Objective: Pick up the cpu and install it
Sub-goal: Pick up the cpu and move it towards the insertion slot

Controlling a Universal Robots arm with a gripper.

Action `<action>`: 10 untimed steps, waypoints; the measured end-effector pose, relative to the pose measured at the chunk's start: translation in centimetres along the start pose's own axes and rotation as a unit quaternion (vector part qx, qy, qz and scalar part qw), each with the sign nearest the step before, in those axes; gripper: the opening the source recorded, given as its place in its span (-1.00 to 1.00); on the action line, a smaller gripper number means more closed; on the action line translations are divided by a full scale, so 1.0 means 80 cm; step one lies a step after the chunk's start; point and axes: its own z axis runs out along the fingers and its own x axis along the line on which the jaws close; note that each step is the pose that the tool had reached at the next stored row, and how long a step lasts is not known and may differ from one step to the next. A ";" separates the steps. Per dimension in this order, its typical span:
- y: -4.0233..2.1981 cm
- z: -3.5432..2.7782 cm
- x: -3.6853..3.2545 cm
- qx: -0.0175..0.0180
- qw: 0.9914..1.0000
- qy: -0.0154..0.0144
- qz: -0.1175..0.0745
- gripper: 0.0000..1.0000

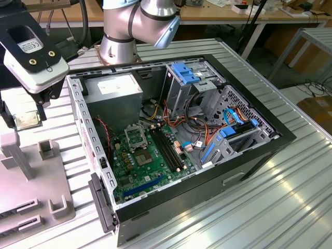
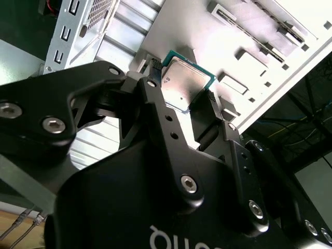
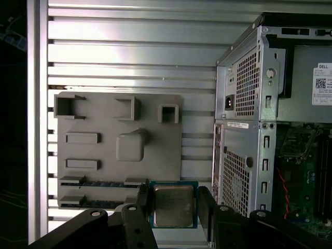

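The cpu point(image 3: 173, 206) is held by two opposite edges in the gripper point(image 3: 173, 201), whose fingers point(image 3: 143, 200) are drawn narrow upon it. In the exterior view it appears raised above the grey holder plate point(image 3: 104, 124), on the exterior view's left of the open computer case point(image 1: 181, 199).

The step in hand is judged to be the release of the chip. It is done well if the chip is kept flat and level and is touched at its edges only. A thin plate can be expected to twist or slip between smooth fingers, so jerks are best avoided. The case wall should be given ample room.

Counted: one chip, one gripper with two fingers, one holder plate, one case, and one socket point(image 1: 136, 138) on the green board point(image 1: 129, 171).
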 end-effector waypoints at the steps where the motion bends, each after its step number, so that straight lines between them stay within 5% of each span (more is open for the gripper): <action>1: 0.0000 0.0000 -0.0012 0.000 1.000 0.000 0.000 -0.06; 10: -0.0003 -0.0002 -0.0120 0.000 1.000 0.000 0.000 -0.06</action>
